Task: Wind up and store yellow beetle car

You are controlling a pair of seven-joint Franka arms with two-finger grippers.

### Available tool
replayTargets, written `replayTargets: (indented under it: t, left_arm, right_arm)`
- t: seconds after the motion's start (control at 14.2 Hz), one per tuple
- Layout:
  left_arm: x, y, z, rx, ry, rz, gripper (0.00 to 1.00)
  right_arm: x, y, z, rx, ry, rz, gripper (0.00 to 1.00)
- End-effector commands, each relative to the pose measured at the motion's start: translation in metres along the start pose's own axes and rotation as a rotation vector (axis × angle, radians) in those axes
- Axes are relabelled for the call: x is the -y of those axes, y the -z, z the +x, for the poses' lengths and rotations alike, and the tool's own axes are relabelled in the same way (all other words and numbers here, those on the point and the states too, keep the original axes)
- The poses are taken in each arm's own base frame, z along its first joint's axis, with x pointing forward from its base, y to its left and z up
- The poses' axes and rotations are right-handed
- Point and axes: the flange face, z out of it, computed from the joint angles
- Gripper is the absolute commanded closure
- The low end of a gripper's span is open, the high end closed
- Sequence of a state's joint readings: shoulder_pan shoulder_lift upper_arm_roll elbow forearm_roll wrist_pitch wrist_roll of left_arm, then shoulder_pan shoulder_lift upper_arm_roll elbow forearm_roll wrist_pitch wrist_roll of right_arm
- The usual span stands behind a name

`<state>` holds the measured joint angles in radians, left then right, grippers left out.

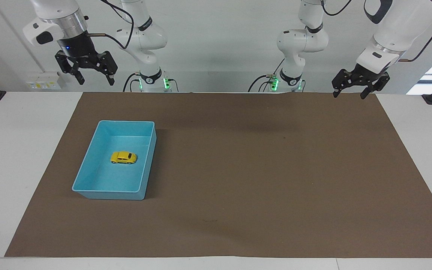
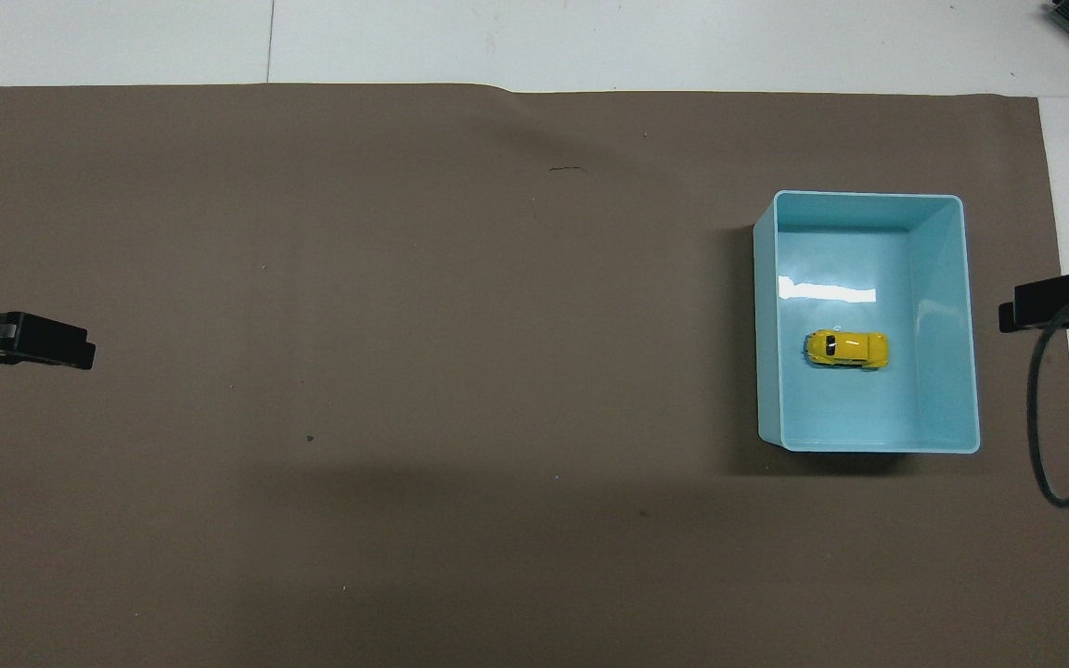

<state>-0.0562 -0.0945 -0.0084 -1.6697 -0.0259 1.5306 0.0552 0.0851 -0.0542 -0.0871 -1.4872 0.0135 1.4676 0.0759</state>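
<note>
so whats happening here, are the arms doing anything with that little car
Nothing is being handled right now. The yellow beetle car sits on its wheels inside the blue bin, which stands on the brown mat toward the right arm's end of the table. The right gripper hangs open, raised near its base, and the left gripper waits open over the mat's left edge near its own base. Neither touches the car or the bin.
</note>
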Motion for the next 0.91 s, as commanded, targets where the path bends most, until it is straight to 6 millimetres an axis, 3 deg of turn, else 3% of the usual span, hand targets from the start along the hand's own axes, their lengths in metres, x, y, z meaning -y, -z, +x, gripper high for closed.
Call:
replayTargets:
  t: [0.0,0.84]
  left_arm:
    - [0.0034,0.0047,-0.0024,-0.004,0.002,0.007,0.0]
    - [0.0034,0.0047,-0.0024,-0.004,0.002,0.007,0.0]
  right_arm:
    - [0.0003,0.0014,0.003,-0.018,-0.003,-0.01,0.0]
    - [0.0038,-0.0011,0.002,-0.012,-0.003,0.009,0.0]
